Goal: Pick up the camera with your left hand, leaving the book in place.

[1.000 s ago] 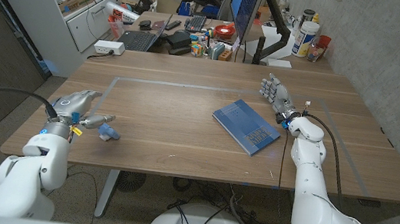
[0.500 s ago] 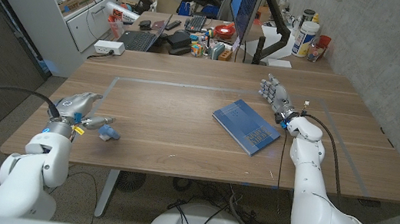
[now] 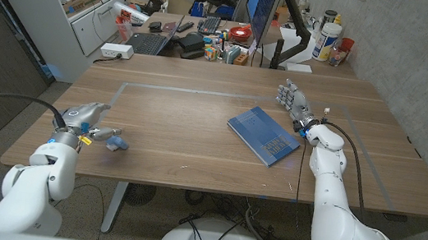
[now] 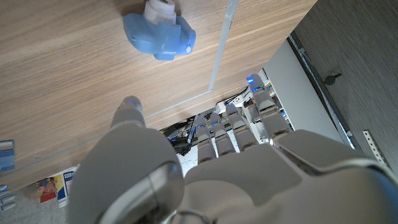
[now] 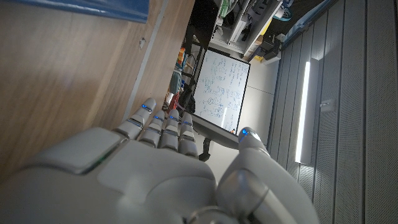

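Camera (image 3: pixel 114 141) not yet picked up; lies on table (image 3: pixel 187 133) well apart from book (image 3: pixel 262 135), toward robot's left; left hand (image 3: pixel 84 117) just beside camera, fingers apart, nothing held; grasp and lift remain, I judge; book in place; right hand (image 3: pixel 296 103) beside book, fingers straight, empty; contact between fingertips and camera hard to tell; camera cut off at edge of left wrist view.

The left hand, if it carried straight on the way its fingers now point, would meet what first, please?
Most likely the small blue camera, lying on the table just beyond the left hand. The hand holds nothing; the exact gap is hard to judge.
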{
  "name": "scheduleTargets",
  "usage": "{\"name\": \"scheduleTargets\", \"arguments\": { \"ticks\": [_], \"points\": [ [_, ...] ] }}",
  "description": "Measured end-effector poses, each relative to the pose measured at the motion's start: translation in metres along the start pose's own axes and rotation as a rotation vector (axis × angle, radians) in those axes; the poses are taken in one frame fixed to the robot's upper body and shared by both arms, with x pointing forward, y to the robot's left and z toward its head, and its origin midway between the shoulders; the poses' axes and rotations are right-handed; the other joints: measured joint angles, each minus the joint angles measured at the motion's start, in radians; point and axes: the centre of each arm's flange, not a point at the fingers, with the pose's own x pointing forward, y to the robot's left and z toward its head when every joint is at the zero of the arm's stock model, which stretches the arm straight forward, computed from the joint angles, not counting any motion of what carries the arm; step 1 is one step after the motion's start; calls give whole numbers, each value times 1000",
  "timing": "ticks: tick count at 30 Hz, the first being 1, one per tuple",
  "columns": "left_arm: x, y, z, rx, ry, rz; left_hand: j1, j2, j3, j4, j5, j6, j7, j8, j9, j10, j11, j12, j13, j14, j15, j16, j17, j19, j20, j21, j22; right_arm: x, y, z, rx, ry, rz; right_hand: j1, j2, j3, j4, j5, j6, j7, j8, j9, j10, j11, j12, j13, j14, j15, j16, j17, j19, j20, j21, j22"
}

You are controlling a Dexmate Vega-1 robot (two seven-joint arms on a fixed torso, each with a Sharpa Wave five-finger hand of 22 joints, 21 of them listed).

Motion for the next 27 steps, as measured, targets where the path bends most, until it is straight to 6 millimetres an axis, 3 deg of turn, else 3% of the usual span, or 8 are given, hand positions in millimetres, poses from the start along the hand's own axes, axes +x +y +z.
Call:
{"name": "scheduleTargets", "arguments": {
  "ticks": [27],
  "points": [
    [6,-12,-3,-5,10,-49,5,5,-4,4,0,0,0,-3,4,0,0,-4,5,5,5,-5,0,9,2,0,-5,3,1,4,-7,-5,1,0,0,-3,3,0,0,0,0,0,0,0,0,0,0,0,0,0,7,0,-10,0]
  ]
}}
